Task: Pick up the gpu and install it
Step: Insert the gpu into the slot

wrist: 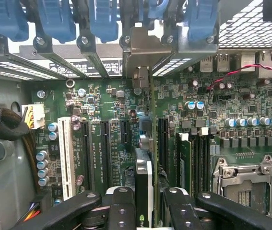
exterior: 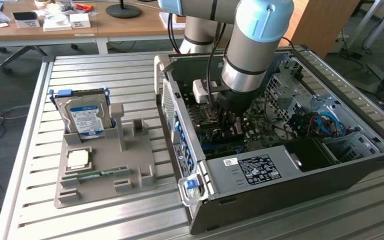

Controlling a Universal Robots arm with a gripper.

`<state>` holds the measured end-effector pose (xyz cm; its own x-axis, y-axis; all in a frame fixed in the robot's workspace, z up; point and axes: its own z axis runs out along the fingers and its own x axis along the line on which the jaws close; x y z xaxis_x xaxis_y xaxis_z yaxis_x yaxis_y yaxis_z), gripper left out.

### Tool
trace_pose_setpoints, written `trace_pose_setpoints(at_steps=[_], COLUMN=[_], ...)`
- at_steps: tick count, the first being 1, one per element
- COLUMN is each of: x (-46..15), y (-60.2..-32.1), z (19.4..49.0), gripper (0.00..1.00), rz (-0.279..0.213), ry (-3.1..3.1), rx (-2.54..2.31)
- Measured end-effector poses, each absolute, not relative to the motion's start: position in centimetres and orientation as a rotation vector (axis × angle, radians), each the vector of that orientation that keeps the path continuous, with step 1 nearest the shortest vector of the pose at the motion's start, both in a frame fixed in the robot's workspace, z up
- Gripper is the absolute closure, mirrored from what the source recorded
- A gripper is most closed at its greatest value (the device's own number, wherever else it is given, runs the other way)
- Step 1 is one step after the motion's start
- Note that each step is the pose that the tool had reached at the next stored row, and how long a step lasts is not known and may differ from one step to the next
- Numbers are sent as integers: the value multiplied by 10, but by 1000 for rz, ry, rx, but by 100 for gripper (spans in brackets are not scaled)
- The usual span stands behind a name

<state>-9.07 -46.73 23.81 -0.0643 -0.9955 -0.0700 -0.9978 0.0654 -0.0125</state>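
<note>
The gpu [wrist: 145, 187] stands on its thin edge between the two black fingers [wrist: 121, 211] of the gripper [wrist: 147, 211]. The fingers press on both of its flat sides, so the gripper is holding the card. The card's silver end bracket [wrist: 147, 50] reaches to the row of slot covers with blue clips [wrist: 102, 19] at the back wall of the case. The card sits just over the green motherboard [wrist: 212, 110], in line with the long black slots [wrist: 104, 153]. A white slot [wrist: 66, 158] lies beside those. An empty metal processor socket [wrist: 243, 179] is off to the other side, near a red wire [wrist: 251, 69].

In the exterior view, the arm [exterior: 252, 45] reaches straight down into the open computer case [exterior: 279, 145] on the slatted metal table [exterior: 98, 220]. To the exterior view's left of the case stands a grey holder [exterior: 105, 165]. A hard drive [exterior: 85, 117] with a blue and white label stands upright in it. A small square chip [exterior: 78, 159] and a thin green memory stick [exterior: 98, 174] lie in it too.
</note>
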Motion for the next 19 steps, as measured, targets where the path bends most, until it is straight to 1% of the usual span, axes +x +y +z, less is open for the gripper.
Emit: trace_pose_setpoints(at_steps=[15, 16, 17, 18, 19], x=[-91, -91, -91, -91, -91], y=[-467, -467, -467, -467, -467], z=[237, 237, 238, 238, 238], gripper=[73, 72, 66, 66, 59], rz=[63, 62, 61, 61, 60], ry=[2248, 2248, 2248, 2249, 2249], rx=[-2105, -2105, -2105, -2106, -2107])
